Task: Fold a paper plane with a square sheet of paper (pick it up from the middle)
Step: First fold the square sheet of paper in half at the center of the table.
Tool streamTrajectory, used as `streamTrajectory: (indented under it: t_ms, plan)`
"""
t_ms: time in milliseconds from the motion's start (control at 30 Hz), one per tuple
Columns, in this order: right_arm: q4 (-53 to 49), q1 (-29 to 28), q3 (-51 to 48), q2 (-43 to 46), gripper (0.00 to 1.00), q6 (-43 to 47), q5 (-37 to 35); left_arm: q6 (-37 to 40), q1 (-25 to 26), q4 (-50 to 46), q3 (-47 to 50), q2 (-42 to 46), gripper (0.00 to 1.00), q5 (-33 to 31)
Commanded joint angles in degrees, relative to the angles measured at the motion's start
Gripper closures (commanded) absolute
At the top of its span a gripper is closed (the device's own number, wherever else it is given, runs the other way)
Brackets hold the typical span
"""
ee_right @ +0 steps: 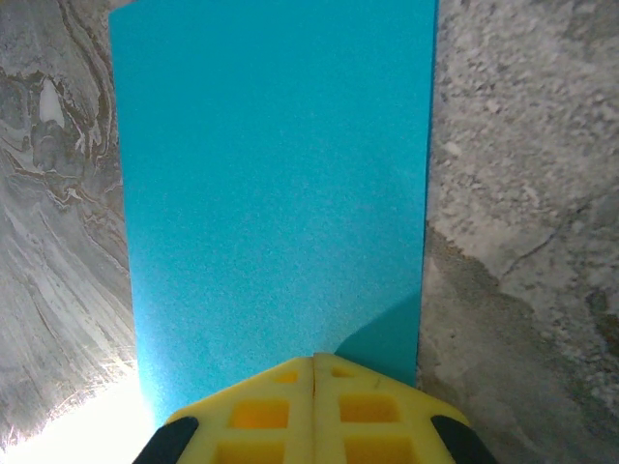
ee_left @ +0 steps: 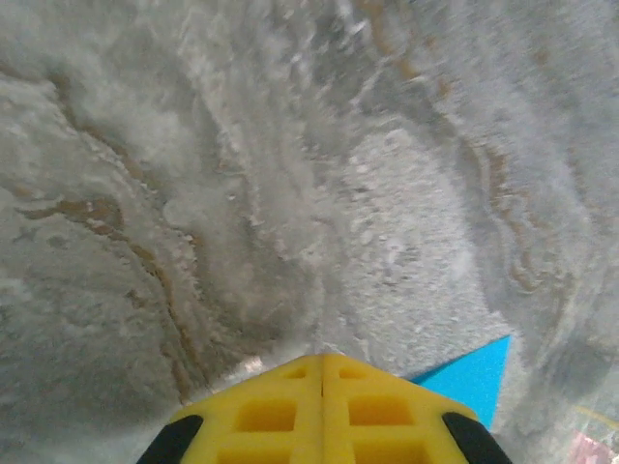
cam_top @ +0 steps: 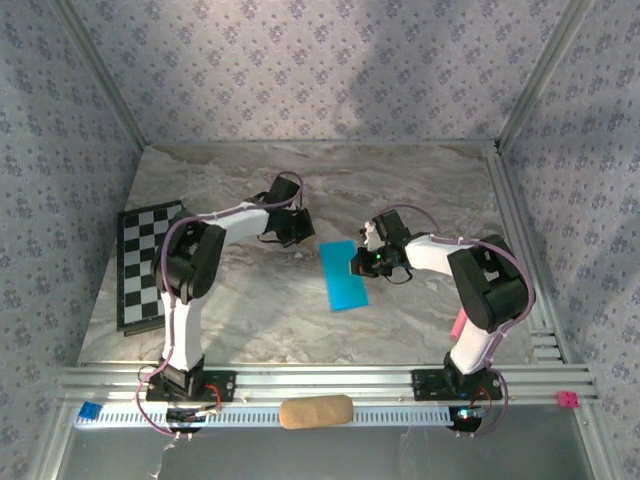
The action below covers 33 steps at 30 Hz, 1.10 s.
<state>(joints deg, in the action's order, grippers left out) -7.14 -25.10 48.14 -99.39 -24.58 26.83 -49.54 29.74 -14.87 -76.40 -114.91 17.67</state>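
The square sheet of paper (cam_top: 343, 276) lies flat on the marble table as a turquoise oblong, long side running away from me. In the right wrist view the sheet (ee_right: 271, 184) spreads out ahead of the yellow fingers. My right gripper (cam_top: 358, 263) is shut, its joined tips (ee_right: 314, 359) resting on the sheet near its right edge, with nothing seen between the jaws. My left gripper (cam_top: 303, 238) is shut too and hovers over bare marble just left of the sheet's far end. Its tips (ee_left: 322, 356) meet, and a corner of the paper (ee_left: 474, 379) shows to their right.
A black-and-white checkered board (cam_top: 145, 265) lies at the table's left edge. A tan oblong block (cam_top: 315, 411) sits on the front rail between the arm bases. A pink stick (cam_top: 458, 325) pokes out by the right arm. Metal rails (cam_top: 540, 340) border the right side.
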Motion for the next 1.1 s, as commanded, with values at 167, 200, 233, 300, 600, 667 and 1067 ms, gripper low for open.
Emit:
streamTrajectory:
  t_ms: [167, 200, 233, 300, 600, 667, 1067]
  plan:
    - [-8.8, 0.43, -3.21, -1.68, 1.0, -1.34, -6.08, -1.35, 8.17, 6.5, 9.03, 10.96, 0.92, 0.6]
    - [-8.78, 0.41, -3.2, -1.68, 1.0, -1.51, -6.28, -2.7, 9.38, 9.33, 10.96, 11.51, 0.92, 1.44]
    - [-8.93, 0.41, -3.22, -1.83, 1.0, -1.59, -6.26, -4.1, 10.17, 11.09, 12.34, 11.8, 0.93, 2.18]
    - [-8.81, 0.41, -3.37, -1.54, 1.0, -1.69, -6.26, -7.45, 12.0, 16.1, 15.64, 12.7, 0.93, 3.51]
    - [-8.48, 0.41, -3.71, -1.55, 1.0, -2.04, -6.45, -9.56, 17.72, 22.07, 23.5, 13.13, 0.92, 4.34]
    - [-8.29, 0.41, -3.84, -1.46, 1.0, -2.13, -6.61, -8.9, 18.34, 22.81, 24.86, 12.79, 0.92, 5.29]
    - [-7.67, 0.48, -4.96, -1.68, 1.0, -2.22, -7.23, -2.17, 22.53, 16.77, 32.43, 16.89, 0.9, 4.05]
